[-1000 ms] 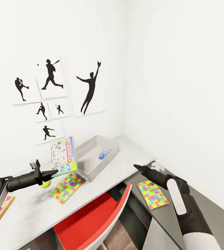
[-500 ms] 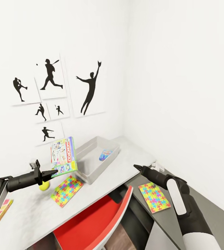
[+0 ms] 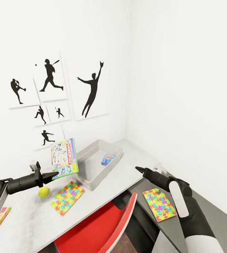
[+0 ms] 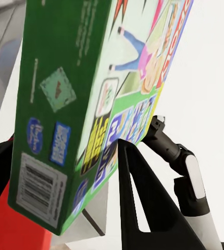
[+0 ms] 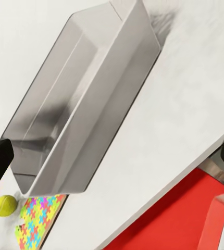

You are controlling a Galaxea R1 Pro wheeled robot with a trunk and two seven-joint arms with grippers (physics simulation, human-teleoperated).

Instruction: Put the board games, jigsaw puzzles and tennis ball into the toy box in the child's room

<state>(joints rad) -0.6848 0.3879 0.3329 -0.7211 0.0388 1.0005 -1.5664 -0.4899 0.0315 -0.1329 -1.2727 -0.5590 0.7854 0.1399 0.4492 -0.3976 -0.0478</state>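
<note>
1. Green-edged Monopoly box (image 3: 64,158): I have it pinched in my left gripper (image 3: 53,174), tilted up in the air just beside the toy box (image 3: 92,165).
2. A small blue item (image 3: 108,158) lies in that grey bin, which sits on the white table (image 3: 127,165).
3. The tennis ball (image 3: 43,191) and one jigsaw puzzle (image 3: 68,197) lie on the table near the bin; the other puzzle (image 3: 159,204) is on the lower grey desk (image 3: 219,218).
4. My right gripper (image 3: 138,169) hovers with nothing in it, fingers wide apart in the wrist view.
5. A red chair (image 3: 99,225) stands below.

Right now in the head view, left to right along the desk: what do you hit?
Tennis ball → puzzle on the white top → toy box → right gripper → puzzle on the grey side desk.
</note>
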